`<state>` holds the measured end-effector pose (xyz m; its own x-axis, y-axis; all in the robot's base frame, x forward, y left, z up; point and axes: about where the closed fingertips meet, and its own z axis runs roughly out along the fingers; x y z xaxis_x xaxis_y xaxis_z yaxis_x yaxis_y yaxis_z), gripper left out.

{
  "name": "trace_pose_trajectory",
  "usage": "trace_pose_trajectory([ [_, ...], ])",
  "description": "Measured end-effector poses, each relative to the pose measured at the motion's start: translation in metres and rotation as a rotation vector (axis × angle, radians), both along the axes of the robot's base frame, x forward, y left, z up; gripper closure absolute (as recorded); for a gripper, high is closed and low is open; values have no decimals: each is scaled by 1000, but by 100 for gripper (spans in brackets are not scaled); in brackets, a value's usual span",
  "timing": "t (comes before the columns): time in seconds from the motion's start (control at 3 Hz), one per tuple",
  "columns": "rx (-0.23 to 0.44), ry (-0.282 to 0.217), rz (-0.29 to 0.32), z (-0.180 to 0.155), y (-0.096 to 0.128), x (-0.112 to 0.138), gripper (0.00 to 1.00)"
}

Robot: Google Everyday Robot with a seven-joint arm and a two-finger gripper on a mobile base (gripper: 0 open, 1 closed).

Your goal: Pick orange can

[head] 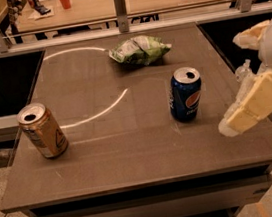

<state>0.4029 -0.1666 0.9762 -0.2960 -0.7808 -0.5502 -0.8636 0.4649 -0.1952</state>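
Near the left edge of the grey-brown table (132,154) stands the orange-gold aluminium drink can (41,131), upright, with a silver top, an opened mouth, and a pale label patch bearing a triangle-like mark. A crumpled green snack bag (140,50) lies toward the back, near the middle. Right of centre a blue Pepsi can (185,94) stands upright. The cream, blocky claw (234,121) hangs over the table's right edge, well apart from the orange can, with the blue can between them. The claw is spread wide open.
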Motion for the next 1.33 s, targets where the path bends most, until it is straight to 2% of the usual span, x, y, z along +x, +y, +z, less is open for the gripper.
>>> trace_pose_trajectory([
  [0.33, 135, -12, 82, -34, 17, -10, 0],
  [0.67, 297, -21, 223, -48, 50, -16, 0],
  [1.0, 476, -15, 328, -52, 82, -35, 0],
  [1.33, 564, 7, 369, -58, 92, -65, 0],
])
